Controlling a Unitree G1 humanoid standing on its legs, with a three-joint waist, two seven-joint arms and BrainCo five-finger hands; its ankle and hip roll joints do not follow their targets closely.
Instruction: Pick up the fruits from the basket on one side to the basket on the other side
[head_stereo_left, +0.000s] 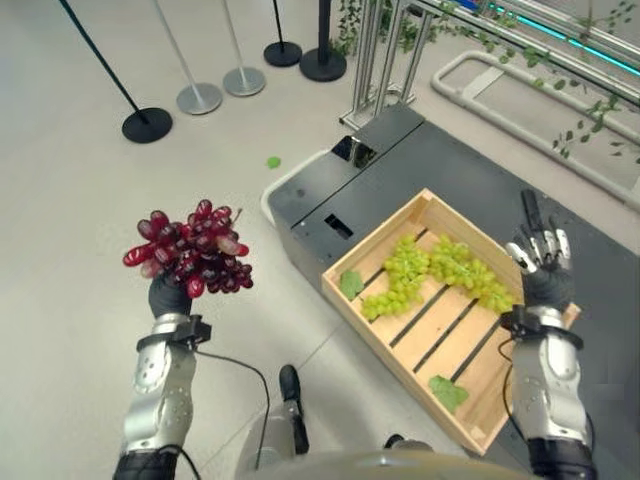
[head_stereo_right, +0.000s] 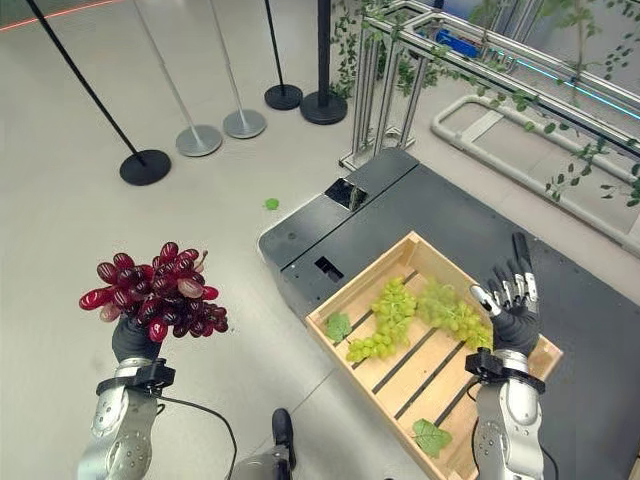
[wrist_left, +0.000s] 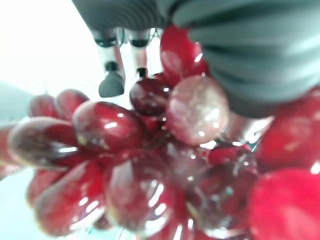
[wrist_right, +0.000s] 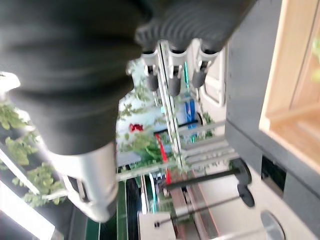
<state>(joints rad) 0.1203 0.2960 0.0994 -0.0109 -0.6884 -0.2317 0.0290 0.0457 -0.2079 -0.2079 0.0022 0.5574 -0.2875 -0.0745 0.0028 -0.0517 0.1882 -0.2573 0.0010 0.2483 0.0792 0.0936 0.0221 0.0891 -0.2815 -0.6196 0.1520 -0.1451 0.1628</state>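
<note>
The bunch of red grapes (head_stereo_left: 190, 250) sat in the left robot hand (head_stereo_left: 168, 295), whose fingers curled round it from below, holding it up over the pale floor (head_stereo_left: 70, 150), well to the left of the wooden crate (head_stereo_left: 455, 345). In the left wrist view the glossy red berries crowded right against the dark-tipped fingers (wrist_left: 111, 84). The right robot hand (head_stereo_left: 540, 255) was raised over the crate's far right edge with its fingers straight and spread, holding nothing. Below and to the left of that hand, green grapes (head_stereo_left: 430, 272) lay in the crate, with loose green leaves (head_stereo_left: 448, 392) on the slats. The crate rested on a dark platform (head_stereo_left: 400, 150). Beyond the left robot hand stood stanchion posts with round bases (head_stereo_left: 147, 125).
</note>
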